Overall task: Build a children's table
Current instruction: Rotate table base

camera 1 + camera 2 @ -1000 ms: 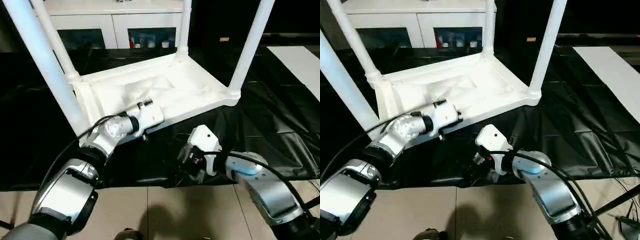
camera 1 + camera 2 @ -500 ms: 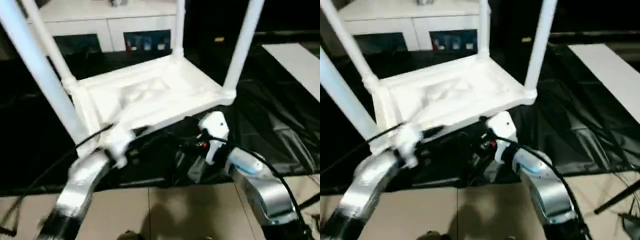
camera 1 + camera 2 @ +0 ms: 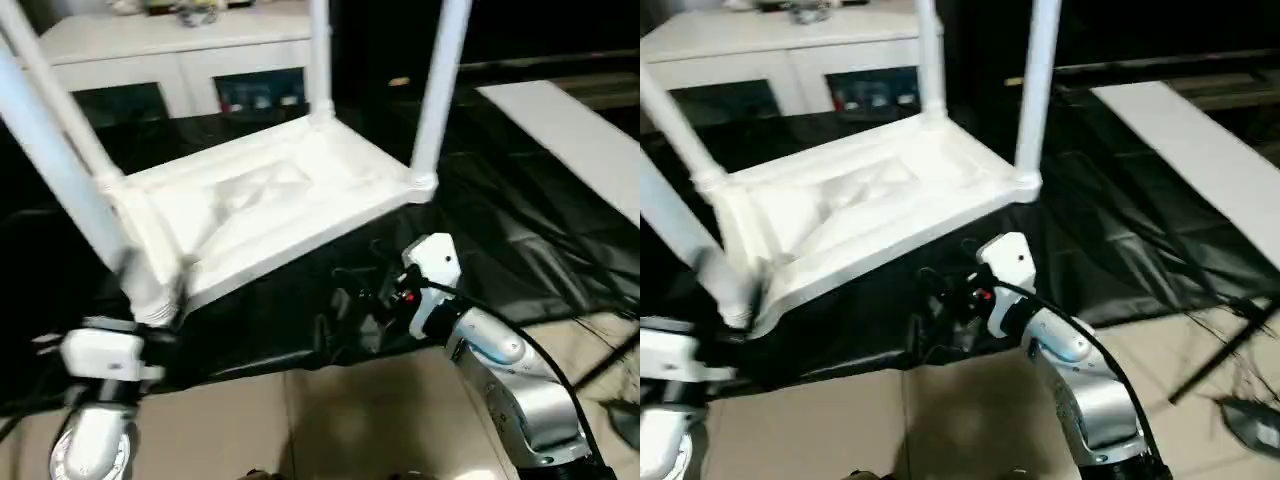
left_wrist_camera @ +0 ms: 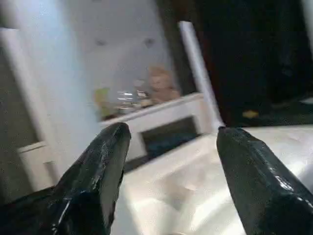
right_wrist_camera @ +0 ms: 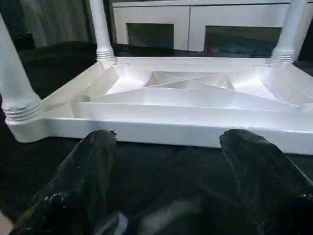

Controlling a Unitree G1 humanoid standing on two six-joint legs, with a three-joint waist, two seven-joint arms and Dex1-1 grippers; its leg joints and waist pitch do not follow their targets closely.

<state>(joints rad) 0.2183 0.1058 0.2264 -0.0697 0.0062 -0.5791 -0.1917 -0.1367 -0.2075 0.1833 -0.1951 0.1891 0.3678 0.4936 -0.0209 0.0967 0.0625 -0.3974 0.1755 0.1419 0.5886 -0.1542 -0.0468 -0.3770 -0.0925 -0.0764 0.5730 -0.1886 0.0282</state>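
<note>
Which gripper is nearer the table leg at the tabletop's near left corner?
Left. The left gripper sits open just below that near-left leg; the right gripper, also open, faces the tabletop edge farther right.

- Looks like an indoor test or demo room with home-style furnishing.
- A black sheet [image 3: 520, 250] covers the work table above beige floor tiles [image 3: 360, 420].
- Far side: white cabinet [image 3: 180, 50] with glass-fronted compartments holding small items.
</note>
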